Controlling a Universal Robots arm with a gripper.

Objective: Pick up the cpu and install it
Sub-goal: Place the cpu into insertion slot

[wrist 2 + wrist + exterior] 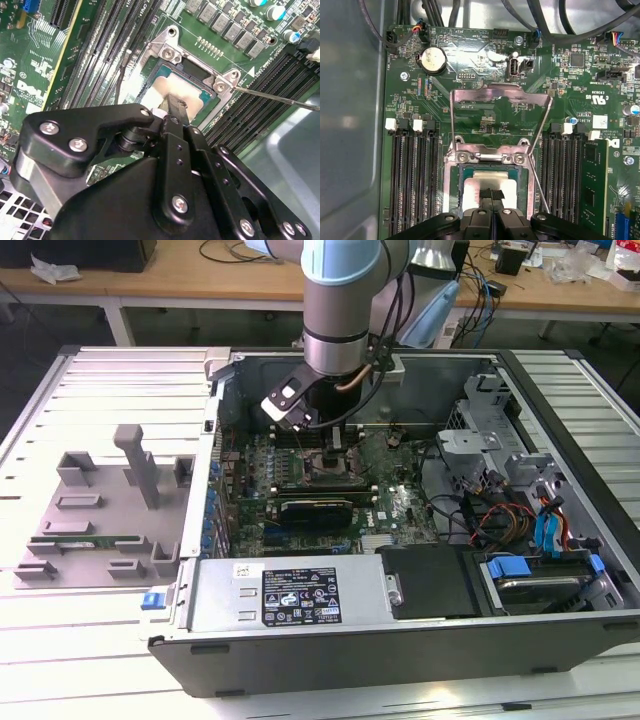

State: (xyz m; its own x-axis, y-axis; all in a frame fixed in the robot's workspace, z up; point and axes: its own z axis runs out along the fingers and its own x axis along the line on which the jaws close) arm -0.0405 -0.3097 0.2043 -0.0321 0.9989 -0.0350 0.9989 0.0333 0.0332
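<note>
The cpu point(474, 188) lies flat in the motherboard socket, its silvery-grey top plate point(169, 89) framed by the socket's metal bracket. My gripper point(491, 195) hangs directly over the plate, its two black fingers pressed together with nothing between them. In the second wrist view the gripper point(173, 104) ends at the plate's middle; whether it touches the plate I cannot tell. In the exterior view the gripper point(330, 440) reaches down into the open computer case point(560, 400) above the socket.
The socket's load plate point(500, 97) stands swung up, and its thin lever point(539, 182) slants beside the socket. Black memory slots point(412, 185) flank the socket, one holding a green stick point(595, 185). Cables and drive cages point(500, 500) fill the exterior view's right; a grey fixture point(110, 510) sits left.
</note>
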